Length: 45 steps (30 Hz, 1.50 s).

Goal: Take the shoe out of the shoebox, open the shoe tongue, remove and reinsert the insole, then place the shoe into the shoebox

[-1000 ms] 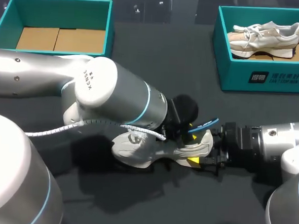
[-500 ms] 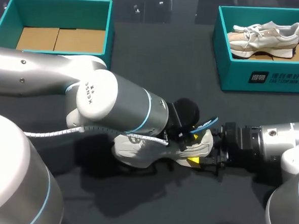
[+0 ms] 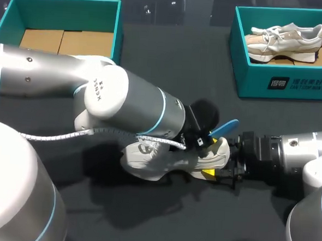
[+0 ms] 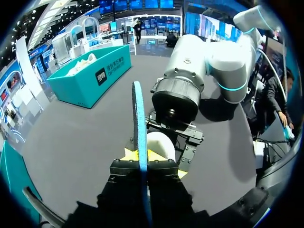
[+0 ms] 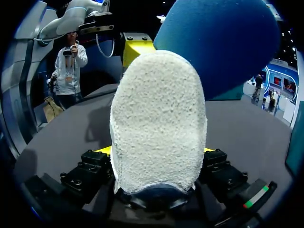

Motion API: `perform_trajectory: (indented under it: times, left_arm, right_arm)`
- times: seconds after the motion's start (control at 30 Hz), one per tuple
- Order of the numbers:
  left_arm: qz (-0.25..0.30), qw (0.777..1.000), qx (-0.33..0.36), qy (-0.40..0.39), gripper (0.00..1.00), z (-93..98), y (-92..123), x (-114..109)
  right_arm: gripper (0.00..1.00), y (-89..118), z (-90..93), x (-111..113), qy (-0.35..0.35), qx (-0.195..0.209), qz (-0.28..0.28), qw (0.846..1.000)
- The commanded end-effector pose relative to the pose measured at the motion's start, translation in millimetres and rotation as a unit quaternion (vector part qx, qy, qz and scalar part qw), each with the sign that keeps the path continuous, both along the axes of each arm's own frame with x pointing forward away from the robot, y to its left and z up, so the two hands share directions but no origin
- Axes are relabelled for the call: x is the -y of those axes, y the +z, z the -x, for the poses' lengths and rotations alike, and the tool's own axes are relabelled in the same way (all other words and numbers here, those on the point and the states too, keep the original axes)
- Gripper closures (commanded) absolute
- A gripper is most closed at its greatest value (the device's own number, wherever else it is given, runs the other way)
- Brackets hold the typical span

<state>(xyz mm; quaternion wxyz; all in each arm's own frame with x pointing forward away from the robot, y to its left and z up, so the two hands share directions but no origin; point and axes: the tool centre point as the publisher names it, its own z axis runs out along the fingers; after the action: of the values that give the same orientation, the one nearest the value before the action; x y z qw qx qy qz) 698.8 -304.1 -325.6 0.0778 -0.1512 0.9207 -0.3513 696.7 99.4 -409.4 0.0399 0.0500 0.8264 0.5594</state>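
At the far left sits a teal shoebox, its cardboard floor showing. The left arm reaches to mid-table, where the left gripper is pinched tight on the blue insole, edge-up above the heel. The white shoe lies on the dark table; the right gripper is clamped on its heel. Far right, a second shoebox holds another shoe.

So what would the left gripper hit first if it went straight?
Most likely the heel of the shoe, just ahead of the left gripper, with the right gripper right behind; depth is unclear.
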Motion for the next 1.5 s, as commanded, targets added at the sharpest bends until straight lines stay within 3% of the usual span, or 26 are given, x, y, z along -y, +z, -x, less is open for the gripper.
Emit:
perform_trajectory:
  times: [0.03, 0.47, 1.03, 1.2, 1.37, 1.47, 1.5]
  left_arm:
    - [-0.018, 0.999, -0.032, -0.014, 1.0, 0.4, 23.9, 3.0]
    - [-0.047, 0.985, -0.135, -0.101, 1.0, 14.5, 97.9, 7.4]
    - [-0.047, 0.985, -0.135, -0.101, 1.0, 14.5, 97.9, 7.4]
    - [0.057, 0.978, -0.179, -0.095, 1.0, 19.0, 149.2, -15.8]
    - [0.117, 0.968, -0.197, -0.106, 1.0, 23.6, 191.0, -37.0]
    - [0.157, 0.957, -0.223, -0.092, 1.0, 25.2, 223.2, -63.0]
    - [0.157, 0.957, -0.223, -0.092, 1.0, 25.2, 223.2, -63.0]
  right_arm:
    - [1.0, 0.7, 1.8, -1.2, -0.001, 0.0, 0.002, 1.0]
    - [1.0, 0.7, 1.8, -1.2, -0.001, 0.0, 0.002, 1.0]
    - [1.0, 0.7, 1.8, -1.2, -0.001, 0.0, 0.002, 1.0]
    - [1.0, 0.7, 1.8, -1.2, -0.001, 0.0, 0.002, 1.0]
    - [1.0, 0.7, 1.8, -1.2, -0.001, 0.0, 0.002, 1.0]
    - [1.0, 0.7, 1.8, -1.2, -0.001, 0.0, 0.002, 1.0]
    - [1.0, 0.7, 1.8, -1.2, -0.001, 0.0, 0.002, 1.0]
